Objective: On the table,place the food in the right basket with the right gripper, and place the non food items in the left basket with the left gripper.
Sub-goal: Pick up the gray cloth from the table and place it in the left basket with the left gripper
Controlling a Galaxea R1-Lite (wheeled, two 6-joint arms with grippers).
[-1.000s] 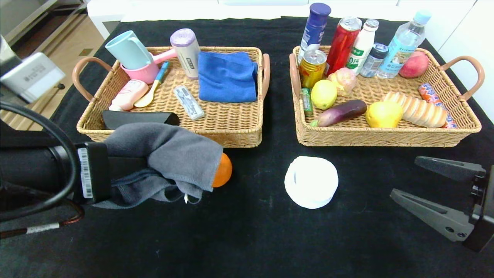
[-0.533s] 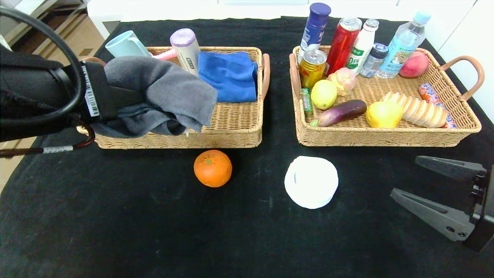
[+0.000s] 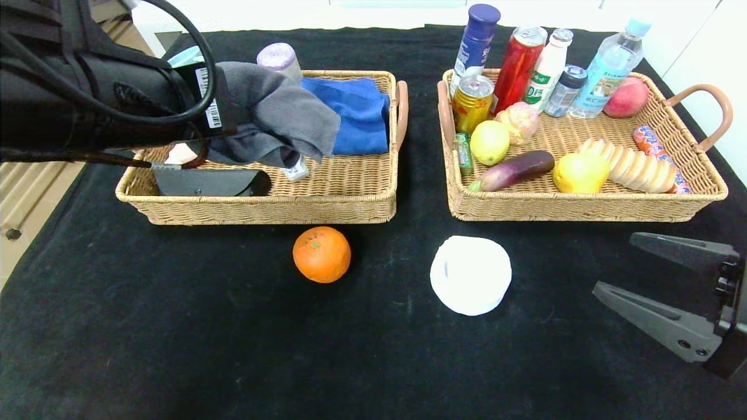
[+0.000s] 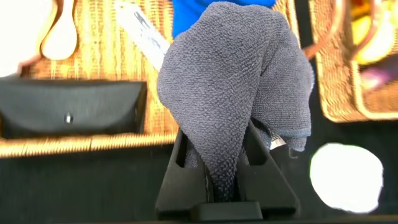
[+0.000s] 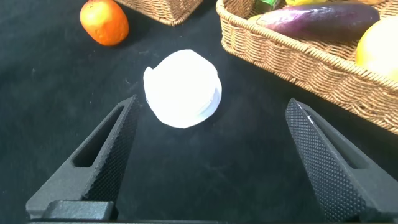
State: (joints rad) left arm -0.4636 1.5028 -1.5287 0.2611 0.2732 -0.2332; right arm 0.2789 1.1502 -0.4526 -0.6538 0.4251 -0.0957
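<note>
My right claw [image 3: 653, 286] hangs wide open, holding nothing, low over the worktop [image 3: 233, 350]. Just ahead sit the white roll [image 3: 470, 274] and orange [image 3: 321, 254]. Farther off, my left claw [image 4: 225, 163] pinches the grey towel [image 3: 274, 119] above the left basket [image 3: 268, 204]; its barcode sticker [image 3: 210, 98] is unreadable.

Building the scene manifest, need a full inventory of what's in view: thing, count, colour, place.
table: 1, black cloth.
left basket: 1, wicker, far left.
right basket: 1, wicker, far right.
grey towel: 1, held over left basket.
blue cloth: 1, left basket.
black case: 1, left basket.
orange: 1, on table before left basket.
white roll: 1, on table.
lemon: 1, yellow, right basket.
eggplant: 1, purple, right basket.
pear: 1, yellow, right basket.
bread loaf: 1, tan, right basket.
left gripper: shut on towel.
right gripper: open, idle, near right.
</note>
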